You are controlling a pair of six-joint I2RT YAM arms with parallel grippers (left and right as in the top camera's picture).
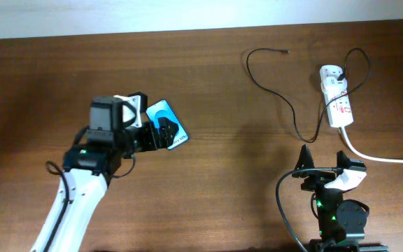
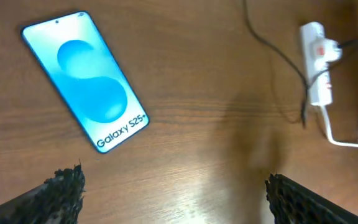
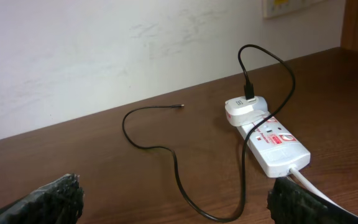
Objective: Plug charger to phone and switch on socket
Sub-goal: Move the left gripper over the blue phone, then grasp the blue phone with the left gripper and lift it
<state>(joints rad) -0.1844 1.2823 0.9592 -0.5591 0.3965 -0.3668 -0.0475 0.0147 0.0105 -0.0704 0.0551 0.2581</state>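
- Overhead view: one phone [image 1: 161, 112] lies flat and screen up on the left half of the brown table [image 1: 222, 182], turned at a slant; the left wrist view shows its blue screen with the words "Galaxy S25+"
- One socket [image 1: 336, 98], a white strip with red marks, lies at the far right of the table, well apart from the phone; its switches are too small to read
- One charger [image 1: 292, 115], a thin black cable, starts at a single white adapter [image 1: 329, 72] plugged into the far end of the socket, arcs past the strip's right side, crosses over it, dips toward the near edge and loops back to the far side
- Its one tiny plug [image 1: 286, 52] lies free on the wood to the left of the socket, touching nothing else
- One thick white lead [image 1: 376, 158] leaves the socket's near end and runs off the right edge
- Two arms: the left gripper [image 1: 158, 134] hangs over the near end of the phone and hides part of it from above; in the left wrist view its fingers are spread wide with nothing between them, and the phone lies ahead of the tips
- The right gripper [image 1: 325, 168] sits near the front edge, just short of the socket, its fingers spread and empty; the charger's low bend lies between it and the strip
- A pale wall [image 3: 104, 50] stands behind the table
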